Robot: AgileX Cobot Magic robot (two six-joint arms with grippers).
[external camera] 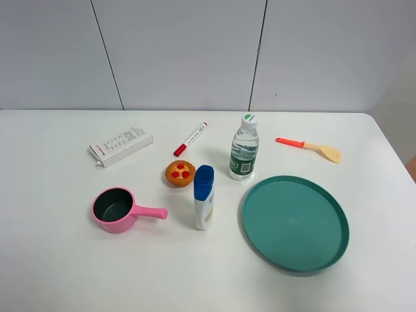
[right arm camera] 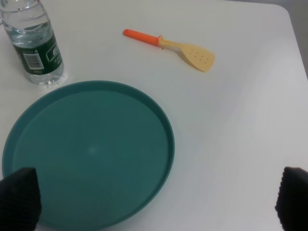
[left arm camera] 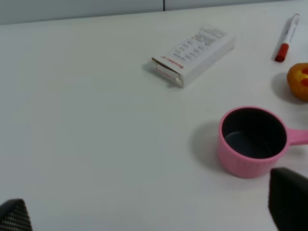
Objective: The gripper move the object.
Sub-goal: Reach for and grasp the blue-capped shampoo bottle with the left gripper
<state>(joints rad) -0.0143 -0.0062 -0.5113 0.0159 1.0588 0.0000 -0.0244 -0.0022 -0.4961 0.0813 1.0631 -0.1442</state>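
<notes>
The white shampoo bottle (external camera: 203,201) with a blue flip cap stands upright near the table's middle, between the pink pot (external camera: 114,209) and the teal plate (external camera: 296,222). It shows in neither wrist view. Neither arm shows in the exterior high view. My left gripper (left arm camera: 149,211) is open and empty, its black fingertips (left arm camera: 288,199) at the picture's corners, near the pink pot (left arm camera: 252,142). My right gripper (right arm camera: 156,199) is open and empty, its fingertips (right arm camera: 19,197) spread wide over the teal plate's (right arm camera: 89,149) near edge.
A clear water bottle (external camera: 244,149) with a green label stands behind the plate. A toy tart (external camera: 180,173), a red marker (external camera: 190,138), a white box (external camera: 121,145) and an orange-handled spatula (external camera: 311,149) lie farther back.
</notes>
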